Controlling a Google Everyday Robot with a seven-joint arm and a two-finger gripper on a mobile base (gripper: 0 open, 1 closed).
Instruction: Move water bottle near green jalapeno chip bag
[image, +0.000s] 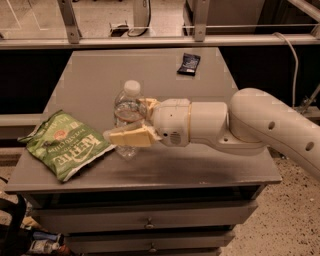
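Observation:
The water bottle (128, 109), clear with a white cap, stands upright on the grey table (170, 172), left of centre. My gripper (126, 120) reaches in from the right with its cream fingers on either side of the bottle. The near finger (129, 136) crosses the bottle's lower body and the far finger (150, 104) shows behind it. The gripper is about half open, closing on the bottle. The green jalapeno chip bag (65, 145) lies flat at the table's front left, a short gap left of the bottle.
A small dark packet (188, 64) lies at the back right of the table. A metal railing (150, 42) runs behind the table. Drawers (147, 224) sit below the front edge. My white arm (270, 125) spans the right side.

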